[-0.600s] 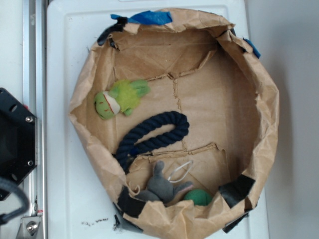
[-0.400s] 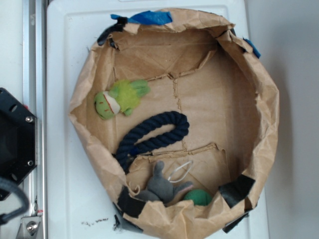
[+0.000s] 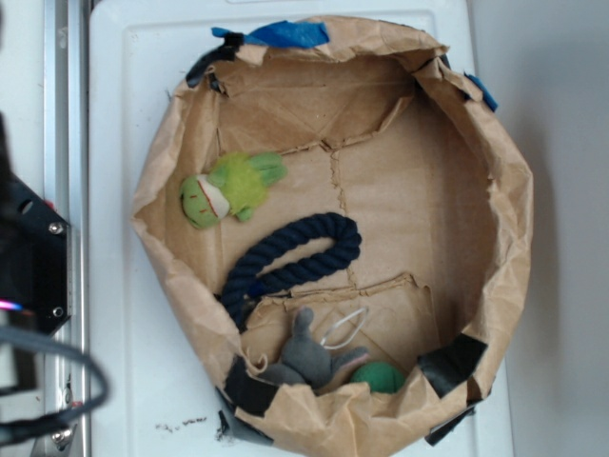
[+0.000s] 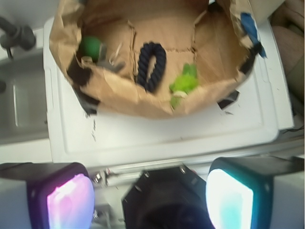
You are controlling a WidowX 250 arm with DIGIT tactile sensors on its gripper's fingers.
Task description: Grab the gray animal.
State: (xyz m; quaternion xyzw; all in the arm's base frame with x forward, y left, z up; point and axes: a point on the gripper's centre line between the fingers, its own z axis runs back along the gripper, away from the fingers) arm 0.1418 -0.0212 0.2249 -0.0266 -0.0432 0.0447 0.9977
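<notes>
At the wrist camera's near edge, the gripper (image 4: 150, 195) hangs with its two glowing pads spread wide apart, well back from a crumpled brown paper bin (image 3: 519, 219) on the white desk (image 3: 124, 362). Inside, against the bin's near-left wall, the gray animal (image 3: 306, 358) lies slanted, long ears pointing toward the centre, beside a green ball (image 3: 380, 377). Beyond it lie a navy rope loop (image 3: 290, 257) and a lime-green plush (image 3: 228, 188).
</notes>
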